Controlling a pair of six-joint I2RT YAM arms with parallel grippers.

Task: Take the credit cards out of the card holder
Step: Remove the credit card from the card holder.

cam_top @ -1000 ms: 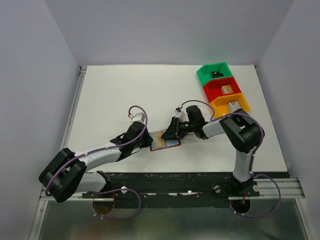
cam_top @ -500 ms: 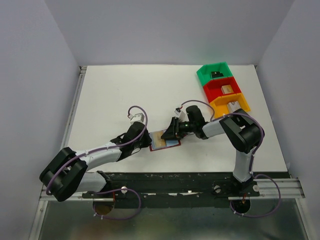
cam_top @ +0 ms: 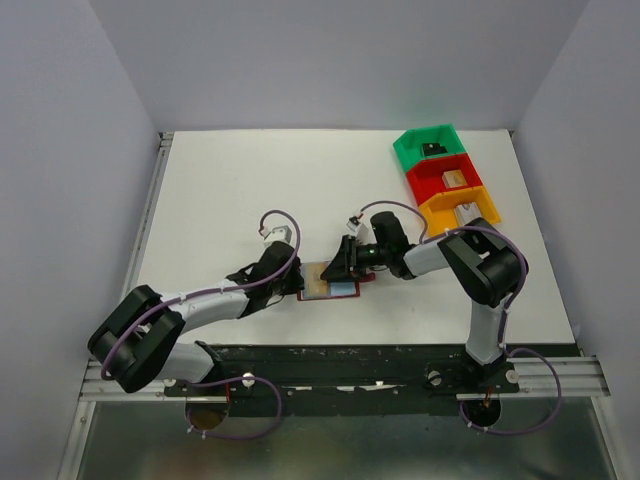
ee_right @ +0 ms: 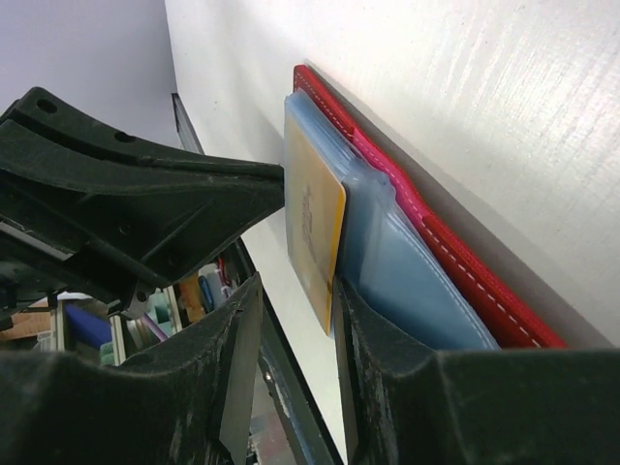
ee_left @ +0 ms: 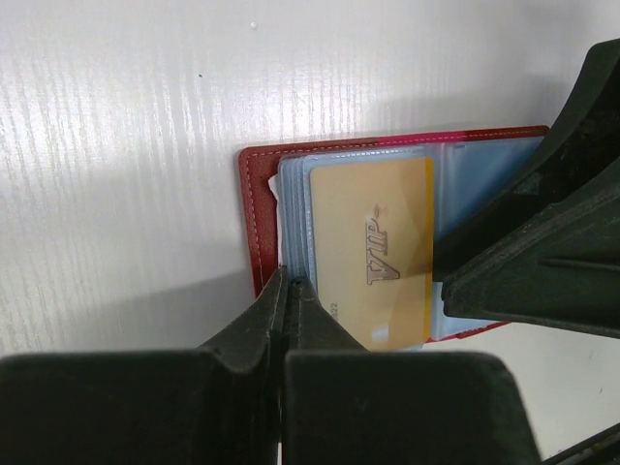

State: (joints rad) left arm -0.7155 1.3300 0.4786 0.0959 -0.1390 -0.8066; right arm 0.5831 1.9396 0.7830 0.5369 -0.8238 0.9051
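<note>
The card holder (cam_top: 345, 291) lies open on the white table, dark red with light blue sleeves (ee_left: 484, 174). A gold card (ee_left: 373, 254) marked VIP rests on top of the sleeves; other credit cards do not show. My left gripper (cam_top: 299, 284) is shut, its tips (ee_left: 289, 283) resting at the holder's left edge on the sleeve stack. My right gripper (cam_top: 341, 267) is open over the holder's right half. In the right wrist view one of its fingers (ee_right: 373, 329) sits between the gold card (ee_right: 312, 218) and a blue sleeve (ee_right: 417, 281), and the other finger stands free of the card.
Green (cam_top: 428, 145), red (cam_top: 445, 178) and orange (cam_top: 462, 208) bins stand in a row at the back right, each holding small items. The table's near edge (cam_top: 380, 352) with the arm rail runs just below the holder. Grey walls close in the left, right and back.
My left gripper has come down a little at the holder's left edge. The right gripper and the holder have hardly moved.
</note>
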